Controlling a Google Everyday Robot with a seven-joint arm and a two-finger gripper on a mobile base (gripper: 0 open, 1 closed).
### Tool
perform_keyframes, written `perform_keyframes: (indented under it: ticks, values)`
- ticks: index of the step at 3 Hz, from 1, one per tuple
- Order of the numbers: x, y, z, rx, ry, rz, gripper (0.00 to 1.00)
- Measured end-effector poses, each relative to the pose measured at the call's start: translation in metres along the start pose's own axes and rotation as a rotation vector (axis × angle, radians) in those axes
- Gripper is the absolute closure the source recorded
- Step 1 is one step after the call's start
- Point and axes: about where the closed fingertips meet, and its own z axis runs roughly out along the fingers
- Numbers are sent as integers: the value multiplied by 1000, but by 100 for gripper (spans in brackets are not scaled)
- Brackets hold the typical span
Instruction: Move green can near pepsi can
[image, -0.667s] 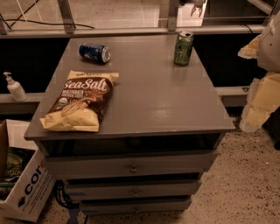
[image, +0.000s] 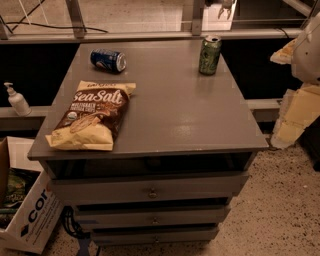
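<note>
The green can (image: 210, 55), mottled with darker markings and topped by a silver lid with a pull tab, stood upright at the far right corner of the gray cabinet (image: 175, 115), well apart from the pepsi can (image: 108, 59) lying on its side. The gripper (image: 223, 6) hung right of the cabinet at the right edge; whether it was spread or closed could not be told.

Change since the preceding frame. We find little difference at the right edge. There the robot's pale arm (image: 307, 47) shows a rounded grey-white shell in the upper corner, beside a cream patch, much as before. The gripper (image: 222, 6) is at the right edge, off the right side of the counter (image: 175, 115) and lower than the green can (image: 210, 55). It appears at the same height as before; we cannot tell any clear shift in it.
</note>
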Motion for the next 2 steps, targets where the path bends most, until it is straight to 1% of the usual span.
perform_keyframes:
  ticks: [1, 2]
  values:
    - [4, -26, 15, 67, -45, 19, 0]
    - [8, -68, 44, 123, -65, 91, 0]
